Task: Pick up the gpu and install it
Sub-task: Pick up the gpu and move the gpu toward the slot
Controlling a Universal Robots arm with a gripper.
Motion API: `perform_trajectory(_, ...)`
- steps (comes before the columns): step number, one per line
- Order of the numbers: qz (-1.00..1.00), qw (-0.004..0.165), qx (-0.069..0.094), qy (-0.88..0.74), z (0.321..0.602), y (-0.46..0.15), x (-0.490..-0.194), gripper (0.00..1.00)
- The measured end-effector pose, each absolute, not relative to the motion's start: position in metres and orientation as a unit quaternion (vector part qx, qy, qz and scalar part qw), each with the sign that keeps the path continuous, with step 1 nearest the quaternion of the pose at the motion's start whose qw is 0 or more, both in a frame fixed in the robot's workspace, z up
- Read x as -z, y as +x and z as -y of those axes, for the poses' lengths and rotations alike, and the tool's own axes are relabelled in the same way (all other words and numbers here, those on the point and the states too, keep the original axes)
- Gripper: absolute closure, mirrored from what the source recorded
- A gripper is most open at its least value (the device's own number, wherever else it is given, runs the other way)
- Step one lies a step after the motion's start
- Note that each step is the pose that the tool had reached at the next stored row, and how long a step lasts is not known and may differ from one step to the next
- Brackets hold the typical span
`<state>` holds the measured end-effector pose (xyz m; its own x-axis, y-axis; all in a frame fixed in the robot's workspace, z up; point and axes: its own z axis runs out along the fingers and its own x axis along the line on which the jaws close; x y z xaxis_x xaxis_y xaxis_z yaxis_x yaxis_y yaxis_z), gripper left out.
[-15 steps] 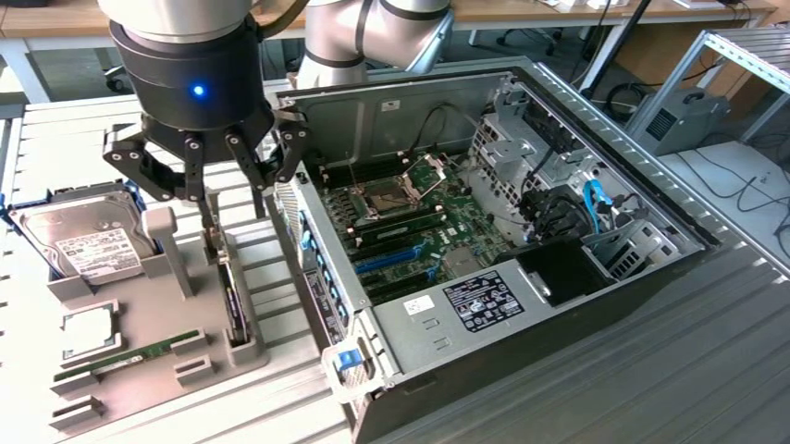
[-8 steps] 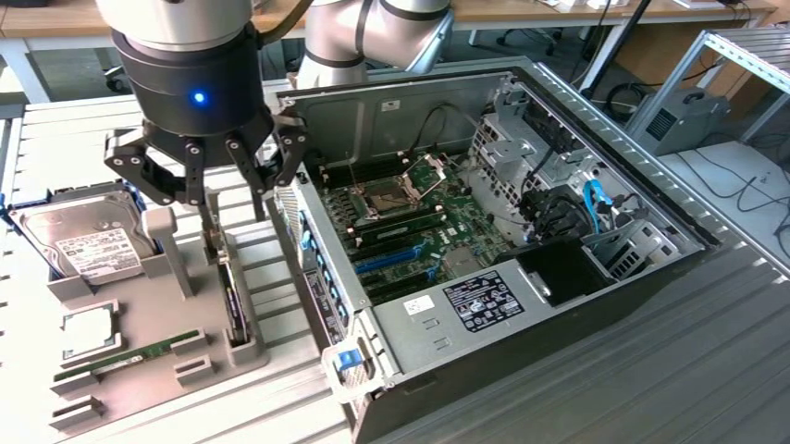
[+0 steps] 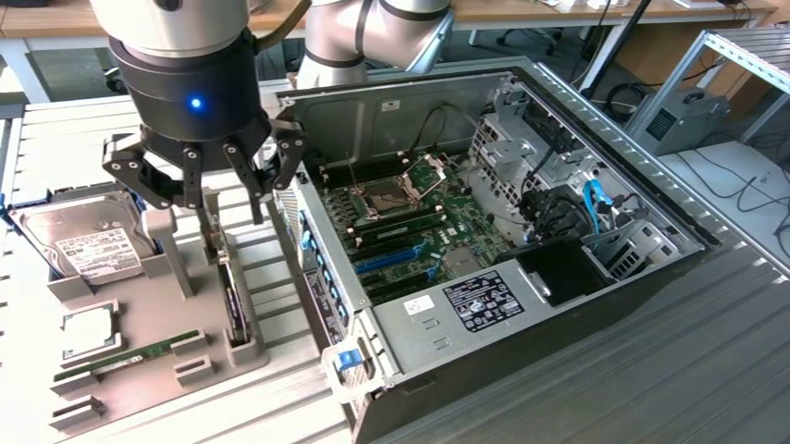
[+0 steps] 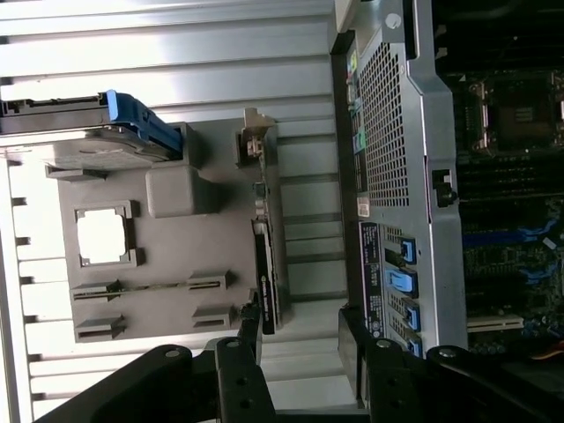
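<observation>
Slats of grey metal form the ribbed surface (image 3: 691, 370) nearest us in the exterior view. On it lies a large black and silver computer case (image 3: 408, 398), open side up, with a blue latch at its near corner. Beside the case, towards the exterior view's left, we see a flat grey plastic holder (image 3: 148, 314) with moulded slots. A slim green RAM stick (image 3: 124, 356) lies in one of its near slots.

Standing on edge in the slot along the holder's case-side rim is the gpu (image 3: 233, 305), a thin rectangular card with a black face. In the wrist view we see the gpu (image 4: 264, 264) seated there, with a long silver metal bracket at one end, near the case's perforated wall but apart from it.

Farther back on the holder sits a silver hard drive (image 3: 87, 245) with a white label. Above the gpu hangs the black multi-link gripper (image 3: 222, 199), its fingers spread wide and holding nothing. In the wrist view one dark finger (image 4: 249, 339) shows just at the card's bracket-free end, and we cannot tell whether it touches.

Inside the case we see the green motherboard (image 3: 420, 231) with blue slots. Beyond, the silver and black arm (image 3: 185, 55) rises out of frame.
</observation>
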<state>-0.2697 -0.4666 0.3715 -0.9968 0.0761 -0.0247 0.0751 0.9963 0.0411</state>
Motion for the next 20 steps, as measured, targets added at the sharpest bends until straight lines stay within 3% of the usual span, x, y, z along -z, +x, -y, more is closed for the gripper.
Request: perform_trajectory(20,-0.999,0.013,-0.019,0.038,0.4665,-0.2713,-0.363,0.52)
